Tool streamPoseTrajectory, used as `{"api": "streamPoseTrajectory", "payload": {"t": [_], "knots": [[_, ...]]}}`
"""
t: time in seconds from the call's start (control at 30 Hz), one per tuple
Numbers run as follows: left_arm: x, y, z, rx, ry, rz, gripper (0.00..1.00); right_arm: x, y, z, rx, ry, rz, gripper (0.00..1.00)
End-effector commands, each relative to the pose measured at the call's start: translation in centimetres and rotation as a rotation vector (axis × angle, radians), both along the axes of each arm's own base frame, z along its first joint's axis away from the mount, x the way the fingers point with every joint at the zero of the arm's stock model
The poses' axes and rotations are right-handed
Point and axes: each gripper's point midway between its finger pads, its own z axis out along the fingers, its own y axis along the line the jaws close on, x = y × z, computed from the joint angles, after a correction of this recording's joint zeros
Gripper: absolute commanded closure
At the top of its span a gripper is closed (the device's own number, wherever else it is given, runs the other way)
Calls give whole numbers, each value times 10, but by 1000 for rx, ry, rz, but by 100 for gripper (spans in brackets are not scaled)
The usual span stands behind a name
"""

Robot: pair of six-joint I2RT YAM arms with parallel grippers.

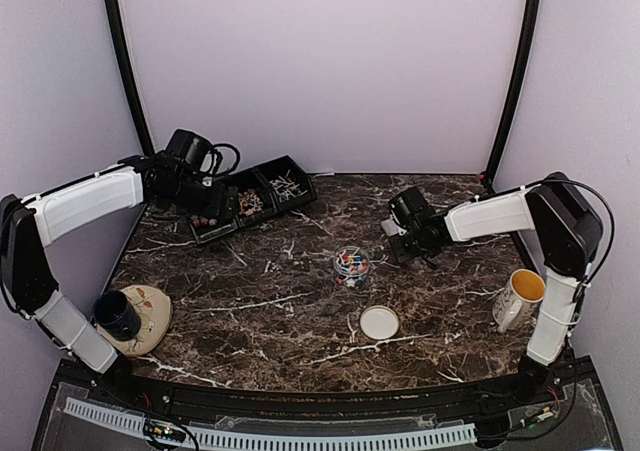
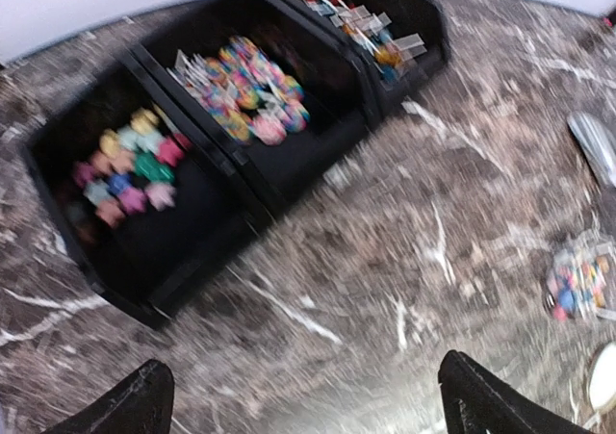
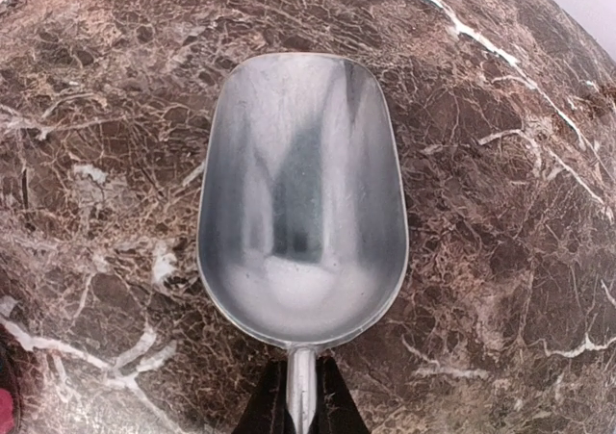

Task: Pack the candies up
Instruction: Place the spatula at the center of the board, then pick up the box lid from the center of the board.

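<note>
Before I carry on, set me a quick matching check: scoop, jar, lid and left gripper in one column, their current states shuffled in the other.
Things:
1. metal scoop
2. jar
3. white lid
4. left gripper

States:
A. open, nothing between its fingers, facing the black bins
B. lying flat on the table, in front of the jar
C. empty, handle clamped in the right gripper
D. mid-table, holding mixed candies

Pairs: 1-C, 2-D, 3-B, 4-A

Candies (image 2: 130,169) in bins (image 2: 192,237) back left; jar (image 1: 351,265) centre, lid (image 1: 379,322) before it; scoop (image 3: 303,203), mug (image 1: 518,299) right.
</note>
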Motion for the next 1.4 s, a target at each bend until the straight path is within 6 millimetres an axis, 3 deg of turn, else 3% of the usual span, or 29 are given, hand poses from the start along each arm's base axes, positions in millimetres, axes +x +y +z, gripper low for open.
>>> {"api": "streamPoseTrajectory", "payload": {"t": [0.0,0.23,0.43,0.7,0.8,0.97,1.37], "knots": [[-30,-31,4,-132,-8,-118,1,11,5,-3,24,-4,15,92],[-52,-42,-10,-72,31,-209,1,7,9,5,54,12,31,84],[-57,-47,-24,-90,15,-238,1,4,9,22,58,5,41,78],[-61,-53,-33,-105,38,-273,1,-5,7,54,75,-12,69,64],[-62,-54,-33,-113,39,-278,1,-6,19,82,116,-51,108,62],[-62,-55,-34,-119,39,-283,1,-20,36,105,139,-88,173,60],[-64,-57,-34,-132,40,-288,1,-43,89,91,312,17,265,62]]}}
